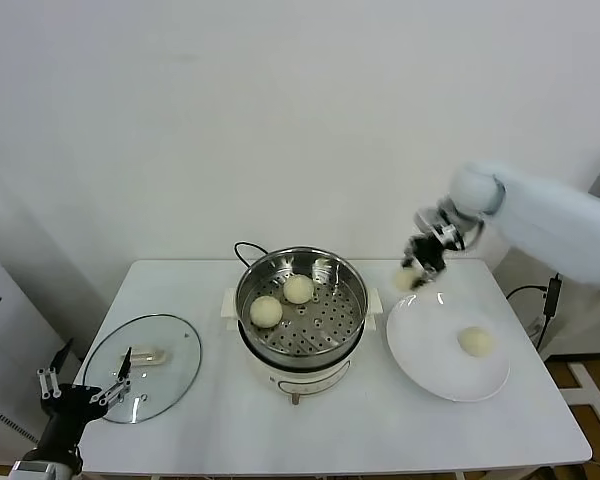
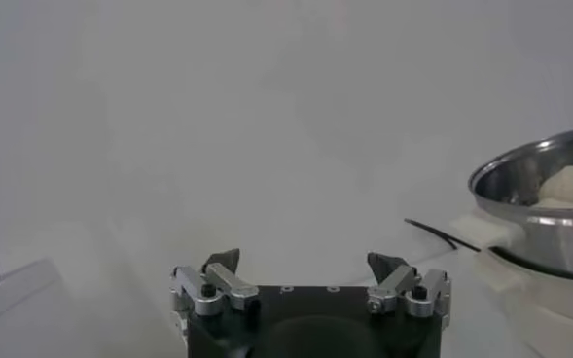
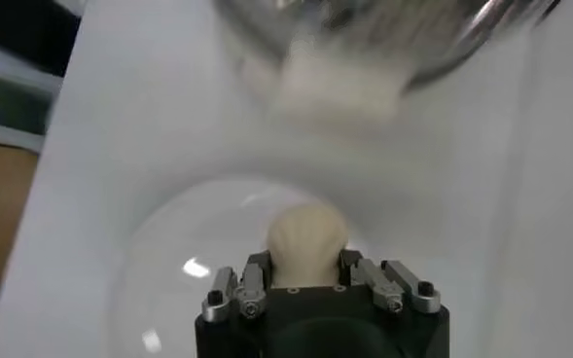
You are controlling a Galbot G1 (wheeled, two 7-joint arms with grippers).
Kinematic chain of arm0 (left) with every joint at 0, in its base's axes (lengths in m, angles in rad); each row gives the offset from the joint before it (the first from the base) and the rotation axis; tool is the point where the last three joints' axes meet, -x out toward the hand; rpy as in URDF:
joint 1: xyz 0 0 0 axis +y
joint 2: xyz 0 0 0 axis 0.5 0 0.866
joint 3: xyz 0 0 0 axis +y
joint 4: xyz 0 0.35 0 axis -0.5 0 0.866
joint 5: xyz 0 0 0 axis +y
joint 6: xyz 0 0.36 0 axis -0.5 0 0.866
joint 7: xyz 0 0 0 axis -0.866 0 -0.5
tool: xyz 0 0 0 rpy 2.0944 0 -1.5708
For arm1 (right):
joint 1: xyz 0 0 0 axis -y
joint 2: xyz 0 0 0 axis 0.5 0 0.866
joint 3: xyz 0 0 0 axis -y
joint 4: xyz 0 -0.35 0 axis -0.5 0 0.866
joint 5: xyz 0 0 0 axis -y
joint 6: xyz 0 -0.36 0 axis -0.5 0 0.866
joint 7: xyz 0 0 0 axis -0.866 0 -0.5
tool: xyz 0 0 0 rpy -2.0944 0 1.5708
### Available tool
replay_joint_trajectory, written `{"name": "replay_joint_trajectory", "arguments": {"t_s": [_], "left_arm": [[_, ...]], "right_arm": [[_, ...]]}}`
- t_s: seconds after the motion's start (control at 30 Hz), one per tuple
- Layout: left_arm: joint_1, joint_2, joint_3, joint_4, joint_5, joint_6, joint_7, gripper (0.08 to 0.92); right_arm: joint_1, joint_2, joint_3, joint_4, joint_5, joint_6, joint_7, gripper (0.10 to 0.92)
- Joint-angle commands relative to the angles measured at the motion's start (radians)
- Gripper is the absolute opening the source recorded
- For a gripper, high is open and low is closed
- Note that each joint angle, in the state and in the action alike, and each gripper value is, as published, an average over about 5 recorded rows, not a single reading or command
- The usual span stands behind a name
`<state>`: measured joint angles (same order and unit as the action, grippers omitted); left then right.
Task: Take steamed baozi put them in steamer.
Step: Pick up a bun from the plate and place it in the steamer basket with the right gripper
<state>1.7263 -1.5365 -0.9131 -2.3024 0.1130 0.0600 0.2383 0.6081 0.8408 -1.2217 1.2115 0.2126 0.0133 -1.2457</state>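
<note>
From the head view we see the whole table [image 1: 330, 425]: the steamer [image 1: 300, 305] at its centre with two buns inside, one [image 1: 266, 311] at about nine o'clock on the perforated floor and another [image 1: 298, 289] near twelve o'clock. A white plate [image 1: 420, 350] lies at the steamer's three o'clock with one bun [image 1: 475, 341] resting on it, and a glass lid [image 1: 145, 365] lies at its nine o'clock.

The head view shows our right gripper [image 1: 412, 272] raised above the far edge of the plate, between plate and steamer, with a pale lump at its tip. The right wrist view makes this plain: a fourth bun [image 3: 307, 236] sits clamped between the fingers [image 3: 255, 277], which are closed snugly against its sides, with the plate below it. The steamer's rim [image 3: 383, 39] looks blurred beyond, so we think it is near but cannot judge how near.

Our left gripper [image 1: 85, 392] waits at the table's near left corner, just beside the lid. The left wrist view shows its fingers [image 2: 226, 263] spread wide and holding nothing, with the steamer [image 2: 549, 209] well apart from them.
</note>
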Motion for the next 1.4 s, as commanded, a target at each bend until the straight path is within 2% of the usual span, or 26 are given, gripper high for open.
{"name": "replay_joint_trajectory", "arguments": {"t_s": [0.03,0.17,0.37,0.6,0.87,1.0,1.23,1.4], "left_arm": [[-0.002,-0.007,-0.009,0.000,-0.007,-0.001,0.000,0.823],[0.000,-0.012,-0.020,0.000,-0.012,-0.003,0.000,0.823],[0.008,-0.008,-0.052,0.000,-0.031,-0.005,0.000,0.823],[0.009,-0.016,-0.066,0.000,-0.039,-0.006,0.000,0.823],[0.007,-0.023,-0.062,0.000,-0.036,-0.008,0.000,0.823],[0.009,-0.022,-0.060,0.000,-0.035,-0.008,0.001,0.823],[0.004,-0.017,-0.057,0.000,-0.034,-0.006,-0.001,0.823],[0.003,-0.015,-0.048,0.000,-0.032,-0.007,-0.002,0.823]], "right_arm": [[0.228,0.237,-0.075,0.200,-0.059,0.187,-0.014,0.427],[0.082,0.300,-0.015,0.297,-0.247,0.283,-0.015,0.425],[-0.119,0.358,0.085,0.329,-0.502,0.430,-0.045,0.424],[-0.204,0.334,0.081,0.370,-0.541,0.504,-0.059,0.424],[-0.244,0.293,0.093,0.378,-0.606,0.519,-0.056,0.440],[-0.261,0.287,0.109,0.371,-0.637,0.515,-0.051,0.498],[-0.241,0.283,0.136,0.357,-0.620,0.501,-0.047,0.693],[-0.142,0.241,0.169,0.293,-0.481,0.396,-0.046,0.802]]}}
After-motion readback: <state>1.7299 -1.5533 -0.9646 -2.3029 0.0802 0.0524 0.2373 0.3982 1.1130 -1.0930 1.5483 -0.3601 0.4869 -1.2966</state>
